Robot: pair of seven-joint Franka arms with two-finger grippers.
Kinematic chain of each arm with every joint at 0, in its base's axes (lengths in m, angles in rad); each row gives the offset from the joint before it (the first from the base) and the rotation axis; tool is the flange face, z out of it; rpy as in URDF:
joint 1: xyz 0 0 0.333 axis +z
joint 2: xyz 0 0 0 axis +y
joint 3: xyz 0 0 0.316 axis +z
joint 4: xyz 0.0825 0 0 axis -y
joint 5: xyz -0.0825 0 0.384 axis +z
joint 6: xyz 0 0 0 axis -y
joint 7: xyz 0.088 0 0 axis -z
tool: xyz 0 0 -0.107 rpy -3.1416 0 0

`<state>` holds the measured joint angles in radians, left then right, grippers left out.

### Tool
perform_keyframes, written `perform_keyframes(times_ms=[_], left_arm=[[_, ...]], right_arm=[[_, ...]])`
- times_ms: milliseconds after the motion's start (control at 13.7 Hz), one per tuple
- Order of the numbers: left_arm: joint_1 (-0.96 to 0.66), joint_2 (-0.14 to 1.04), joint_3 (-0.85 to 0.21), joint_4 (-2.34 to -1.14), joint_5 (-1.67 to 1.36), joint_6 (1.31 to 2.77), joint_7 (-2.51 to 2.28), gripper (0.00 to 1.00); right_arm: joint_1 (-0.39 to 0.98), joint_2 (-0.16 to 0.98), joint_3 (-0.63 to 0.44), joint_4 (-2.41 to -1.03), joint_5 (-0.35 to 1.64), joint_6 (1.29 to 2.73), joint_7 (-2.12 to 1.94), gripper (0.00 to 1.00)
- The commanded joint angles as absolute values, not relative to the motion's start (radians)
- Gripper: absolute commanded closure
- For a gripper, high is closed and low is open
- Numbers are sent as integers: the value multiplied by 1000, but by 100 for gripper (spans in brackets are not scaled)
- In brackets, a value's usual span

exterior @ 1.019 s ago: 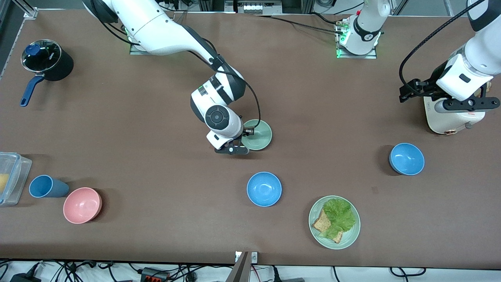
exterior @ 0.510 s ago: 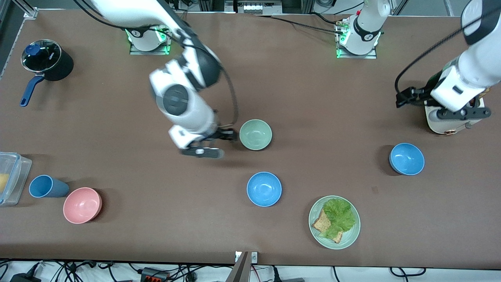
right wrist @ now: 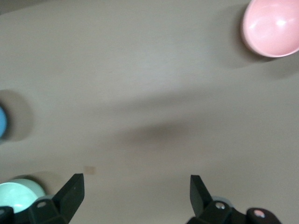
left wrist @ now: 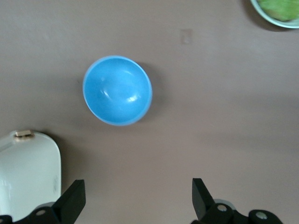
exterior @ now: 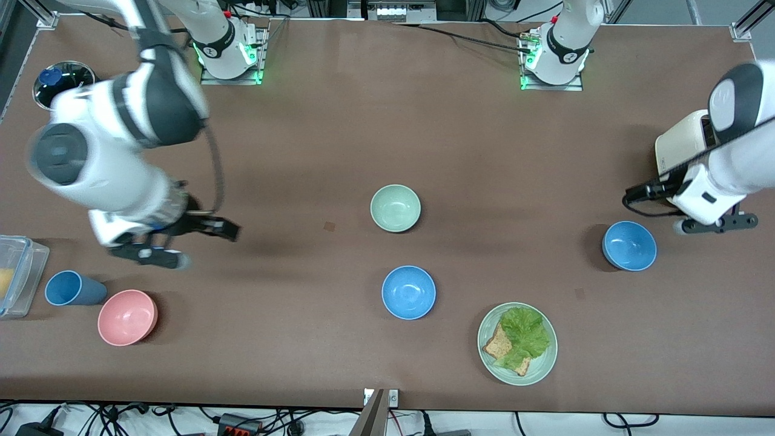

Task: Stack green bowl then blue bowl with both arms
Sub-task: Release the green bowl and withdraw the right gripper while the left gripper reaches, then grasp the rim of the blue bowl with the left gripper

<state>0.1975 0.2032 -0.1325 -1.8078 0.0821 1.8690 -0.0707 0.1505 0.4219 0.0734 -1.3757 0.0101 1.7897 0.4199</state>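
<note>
Swung away from the green bowl (exterior: 395, 208) within the last second, right gripper (exterior: 181, 242) now up over bare tabletop (exterior: 303, 151) toward the right arm's end, above the pink bowl (exterior: 128, 317) and blue cup (exterior: 74, 288), jaws apart and empty. Green bowl unmoved, upright mid-tabletop, with one blue bowl (exterior: 408, 292) just nearer the front camera. Come down off the white toaster (exterior: 681, 142), left gripper (exterior: 702, 221) now hanging beside the second blue bowl (exterior: 629, 245), jaws wide apart.
</note>
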Motion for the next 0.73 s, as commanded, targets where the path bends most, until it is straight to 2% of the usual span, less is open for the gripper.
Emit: perform_keyframes(times_ms=[0, 218, 364, 655], left_arm=[[268, 224, -137, -1913, 101, 2043, 18, 0], [325, 308, -135, -1916, 119, 2136, 99, 0], [363, 391, -135, -1901, 138, 2203, 118, 0], [385, 492, -135, -1855, 140, 2258, 126, 0]], right_arm=[[71, 373, 89, -1404, 6, 1769, 321, 0], [6, 303, 77, -1408, 26, 1725, 189, 0], [-3, 264, 25, -1408, 26, 1671, 112, 0], [-43, 219, -31, -1405, 29, 1640, -7, 0]])
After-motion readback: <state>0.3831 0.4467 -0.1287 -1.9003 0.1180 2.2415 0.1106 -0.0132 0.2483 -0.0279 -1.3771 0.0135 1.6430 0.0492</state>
